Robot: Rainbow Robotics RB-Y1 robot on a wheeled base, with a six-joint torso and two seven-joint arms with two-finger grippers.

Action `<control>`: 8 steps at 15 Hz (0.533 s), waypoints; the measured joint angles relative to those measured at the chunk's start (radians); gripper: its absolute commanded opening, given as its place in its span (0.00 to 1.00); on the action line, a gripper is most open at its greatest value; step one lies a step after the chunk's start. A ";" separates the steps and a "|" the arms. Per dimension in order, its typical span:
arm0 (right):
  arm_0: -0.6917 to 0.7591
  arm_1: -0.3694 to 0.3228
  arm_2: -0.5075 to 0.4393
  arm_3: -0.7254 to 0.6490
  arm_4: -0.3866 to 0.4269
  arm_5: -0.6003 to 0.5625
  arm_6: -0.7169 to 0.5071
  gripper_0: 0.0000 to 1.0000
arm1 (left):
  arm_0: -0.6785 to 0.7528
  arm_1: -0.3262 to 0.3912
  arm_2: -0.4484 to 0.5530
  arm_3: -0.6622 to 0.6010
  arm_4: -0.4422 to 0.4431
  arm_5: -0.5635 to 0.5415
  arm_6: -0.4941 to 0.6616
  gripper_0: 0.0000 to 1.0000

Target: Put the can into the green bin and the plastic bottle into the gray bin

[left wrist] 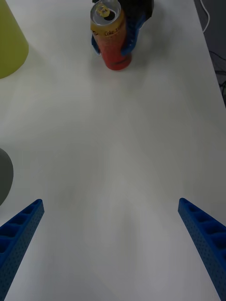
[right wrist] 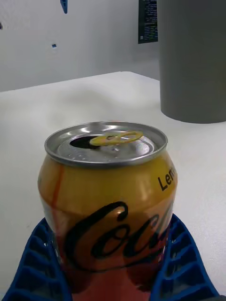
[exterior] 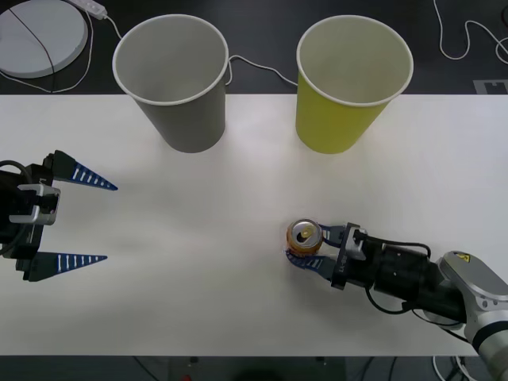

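The can (exterior: 303, 236) (right wrist: 108, 197) (left wrist: 110, 40), orange-gold over red with a silver top, stands upright on the white table right of centre. My right gripper (exterior: 298, 244) (right wrist: 110, 230) is shut on it, one blue finger (left wrist: 131, 40) pressed to each side low on the can. The green bin (exterior: 349, 119) (left wrist: 9, 42) stands at the back right and the gray bin (exterior: 182, 111) (right wrist: 193, 61) at the back left, both upright. Far to the left, my left gripper (exterior: 109, 223) (left wrist: 110, 202) hangs open over bare table. The plastic bottle is out of view.
A white round disc (exterior: 40, 36) and white cables (exterior: 262, 67) lie on the dark floor beyond the table's far edge. A broad stretch of bare white table (exterior: 198, 238) lies between the two grippers and in front of the bins.
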 measured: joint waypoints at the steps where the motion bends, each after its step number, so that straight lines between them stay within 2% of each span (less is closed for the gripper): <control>1: -0.002 -0.006 0.000 -0.001 0.002 -0.009 -0.006 0.00 | 0.000 0.000 0.000 0.000 0.000 0.000 0.000 1.00; 4: -0.001 -0.047 -0.004 -0.040 0.022 -0.042 -0.071 0.00 | 0.000 0.000 0.000 0.000 0.000 0.000 0.000 1.00; 8: 0.065 -0.100 -0.106 -0.248 0.192 -0.073 -0.288 0.00 | 0.000 0.000 0.000 0.000 0.000 0.000 0.000 1.00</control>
